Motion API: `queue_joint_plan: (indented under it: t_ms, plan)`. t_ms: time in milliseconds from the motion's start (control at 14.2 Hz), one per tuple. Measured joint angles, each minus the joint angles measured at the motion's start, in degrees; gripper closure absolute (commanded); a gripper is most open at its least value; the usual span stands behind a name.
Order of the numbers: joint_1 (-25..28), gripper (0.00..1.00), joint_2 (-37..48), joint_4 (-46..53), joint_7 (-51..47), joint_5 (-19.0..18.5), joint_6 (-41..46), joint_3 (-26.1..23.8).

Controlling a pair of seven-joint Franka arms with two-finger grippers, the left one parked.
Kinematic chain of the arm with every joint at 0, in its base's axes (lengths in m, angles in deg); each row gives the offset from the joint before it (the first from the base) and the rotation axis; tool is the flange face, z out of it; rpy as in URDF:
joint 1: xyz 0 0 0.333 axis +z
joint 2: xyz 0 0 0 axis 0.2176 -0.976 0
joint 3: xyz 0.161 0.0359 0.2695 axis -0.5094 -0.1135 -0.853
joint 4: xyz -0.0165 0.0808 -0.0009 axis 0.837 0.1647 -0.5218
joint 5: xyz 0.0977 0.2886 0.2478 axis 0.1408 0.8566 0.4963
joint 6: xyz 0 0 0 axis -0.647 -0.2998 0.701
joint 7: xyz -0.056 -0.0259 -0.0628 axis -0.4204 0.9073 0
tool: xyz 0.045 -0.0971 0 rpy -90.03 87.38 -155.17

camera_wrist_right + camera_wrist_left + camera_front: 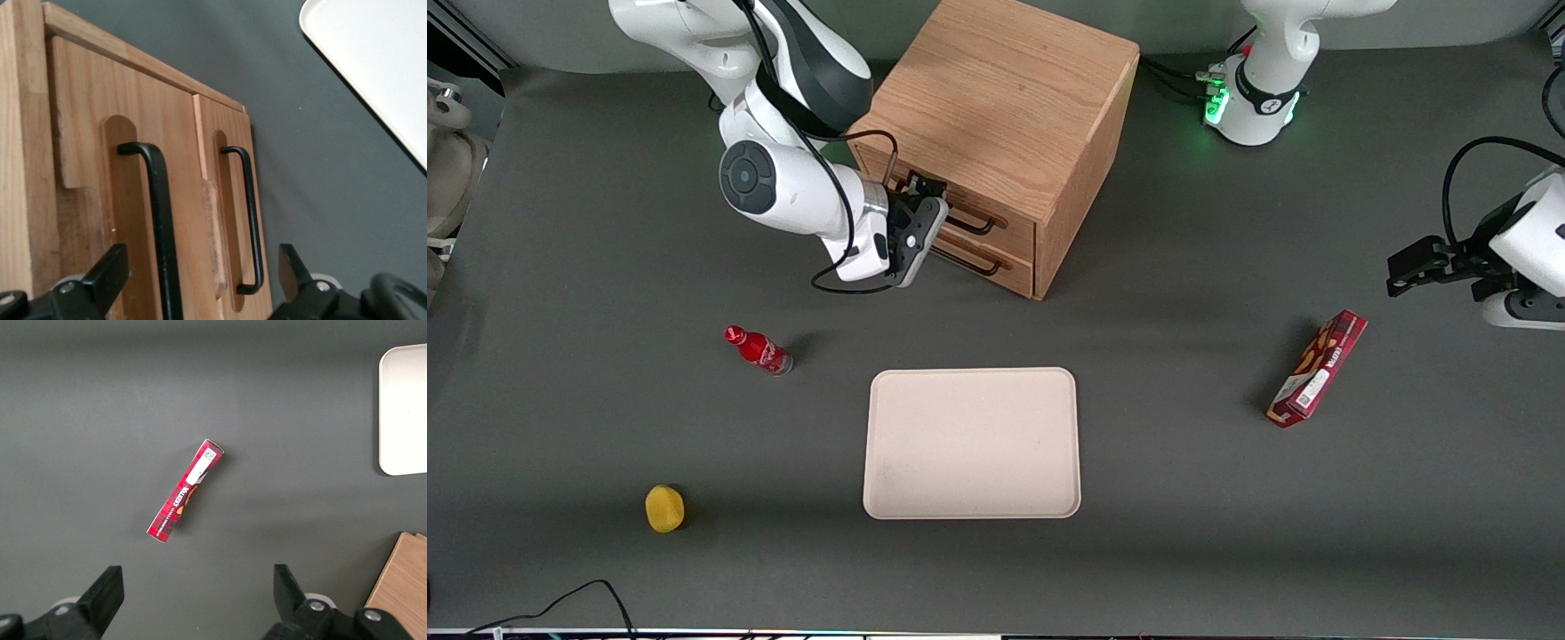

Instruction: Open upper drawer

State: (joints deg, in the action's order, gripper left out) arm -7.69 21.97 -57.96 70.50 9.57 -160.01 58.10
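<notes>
The upper drawer is seen as the top one of two shallow light-wood fronts in an oak cabinet that stands on the dark grey desk, farther from the front camera than the tray. Its front is shown closed in the right wrist view, and a thin black wire handle of bent rod is set over a rounded recess in its grained panel; a matching handle is carried by the lower drawer. The claw is held directly in front of the upper drawer, at handle height, with its two black fingers spread apart, one to each side of the upper handle and not pressed onto it. Two drawers and two handles are counted. One flat, cream, round-cornered rectangular tray is laid nearer the front camera than the cabinet. One small red bottle is seen beside the tray toward the working arm's end of the desk, and one rounded yellow object nearer the camera still. One long red printed carton is laid toward the parked arm's end.
</notes>
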Motion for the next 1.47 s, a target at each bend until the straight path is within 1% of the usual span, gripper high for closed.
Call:
queue_joint_plan:
  t_ms: [281,702,842,1123,1474]
  plan:
    - [-0.03,0.0,1.02,-2.84,0.49,0.31,-1.89,-0.12]
    - [-0.43,0.0,0.64,-4.51,2.0,0.38,-4.49,0.05]
    - [-0.52,0.0,0.0,-4.46,2.75,0.91,-4.54,0.25]
    - [-0.75,0.0,-1.46,-3.27,3.32,0.82,-5.65,2.39]
    - [-1.18,0.0,-5.86,1.48,4.01,-0.24,-5.64,5.4]
